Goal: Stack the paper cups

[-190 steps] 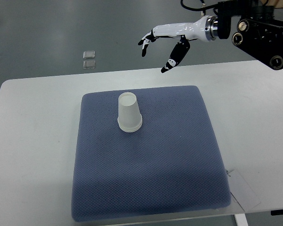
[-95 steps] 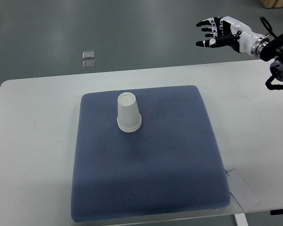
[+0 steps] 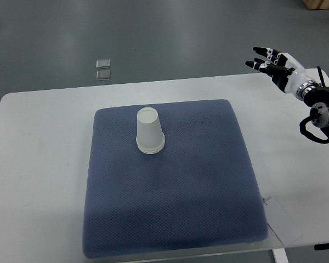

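Note:
A white paper cup stack [image 3: 149, 132] stands upside down on the blue-grey mat [image 3: 175, 192], left of the mat's middle near its far edge. Its rim looks doubled, as of nested cups. My right hand [image 3: 271, 63] is open and empty, fingers stretched out, far to the right of the cups, over the table's far right corner. The left arm does not show.
The mat lies on a white table [image 3: 38, 164]. A white paper slip [image 3: 282, 222] lies at the mat's near right corner. Two small clear squares [image 3: 103, 68] lie on the grey floor beyond the table.
My right hand has drawn back from above the mat's far edge to the right and lower, towards the picture's right edge. The cups have not moved.

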